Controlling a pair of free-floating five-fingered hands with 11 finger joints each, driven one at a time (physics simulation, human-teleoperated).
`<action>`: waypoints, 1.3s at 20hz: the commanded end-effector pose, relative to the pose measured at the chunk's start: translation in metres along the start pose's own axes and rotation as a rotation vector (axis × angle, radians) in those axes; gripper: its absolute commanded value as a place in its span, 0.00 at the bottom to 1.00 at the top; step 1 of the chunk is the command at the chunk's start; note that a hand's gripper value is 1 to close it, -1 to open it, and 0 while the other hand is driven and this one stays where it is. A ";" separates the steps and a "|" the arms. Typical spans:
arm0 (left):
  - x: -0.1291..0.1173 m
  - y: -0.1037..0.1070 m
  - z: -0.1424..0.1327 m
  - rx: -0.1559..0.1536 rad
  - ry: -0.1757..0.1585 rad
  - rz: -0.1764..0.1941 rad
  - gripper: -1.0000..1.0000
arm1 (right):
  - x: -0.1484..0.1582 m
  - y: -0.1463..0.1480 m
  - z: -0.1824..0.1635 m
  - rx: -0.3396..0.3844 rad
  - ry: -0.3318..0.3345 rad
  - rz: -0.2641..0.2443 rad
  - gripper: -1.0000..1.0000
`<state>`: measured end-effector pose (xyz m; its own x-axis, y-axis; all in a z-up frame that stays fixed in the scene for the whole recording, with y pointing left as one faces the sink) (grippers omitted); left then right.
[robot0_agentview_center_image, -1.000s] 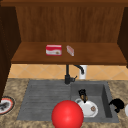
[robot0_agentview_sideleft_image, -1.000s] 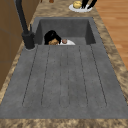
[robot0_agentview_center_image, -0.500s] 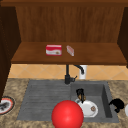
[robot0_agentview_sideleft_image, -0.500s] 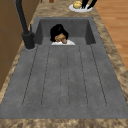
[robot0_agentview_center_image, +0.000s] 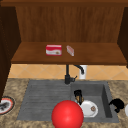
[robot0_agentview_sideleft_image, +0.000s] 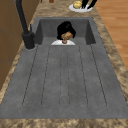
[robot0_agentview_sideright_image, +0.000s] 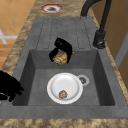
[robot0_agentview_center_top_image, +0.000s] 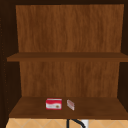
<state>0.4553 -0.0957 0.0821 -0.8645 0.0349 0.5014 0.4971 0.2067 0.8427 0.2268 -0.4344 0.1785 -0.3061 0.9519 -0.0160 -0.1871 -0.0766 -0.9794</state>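
My left hand (robot0_agentview_center_image: 78, 95) hovers inside the sink basin (robot0_agentview_sideright_image: 100, 82), shut on a round brown food item (robot0_agentview_sideright_image: 60, 59). The same hand (robot0_agentview_sideleft_image: 65, 28) shows over the far rim of a white plate (robot0_agentview_sideright_image: 53, 86) on the basin floor. A small brown morsel (robot0_agentview_sideright_image: 62, 94) lies on that plate. My right hand (robot0_agentview_center_image: 117, 104) hangs idle over the counter right of the sink, fingers loosely relaxed and holding nothing; it also appears as the hand (robot0_agentview_sideright_image: 8, 86) at the left edge of the right side view.
A black faucet (robot0_agentview_center_image: 67, 75) stands behind the basin, beside the ribbed drainboard (robot0_agentview_sideleft_image: 65, 75). A red ball (robot0_agentview_center_image: 67, 115) floats in front of the camera. A plate (robot0_agentview_center_image: 5, 105) rests on the left counter, another with a yellow item (robot0_agentview_sideleft_image: 78, 4) on the right. The shelf holds a red box (robot0_agentview_center_image: 53, 50) and a small pink box (robot0_agentview_center_image: 70, 50).
My left hand has risen a little over the plate with the brown item in it. The right hand has not moved.
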 end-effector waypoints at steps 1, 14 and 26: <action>0.024 0.012 0.005 -0.029 -0.036 -0.070 1.00 | 0.000 0.000 0.000 0.000 0.000 0.000 0.50; 0.090 0.095 0.032 -0.034 -0.053 -0.024 1.00 | 0.000 0.000 0.000 0.000 0.000 0.000 0.50; 0.148 0.180 0.074 -0.023 -0.031 0.001 1.00 | 0.000 0.000 0.000 0.000 0.000 0.000 0.50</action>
<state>0.4151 0.0020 0.2713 -0.8674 0.0363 0.4962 0.4928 0.2004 0.8467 0.2268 -0.4344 0.1785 -0.3061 0.9519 -0.0160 -0.1871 -0.0766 -0.9794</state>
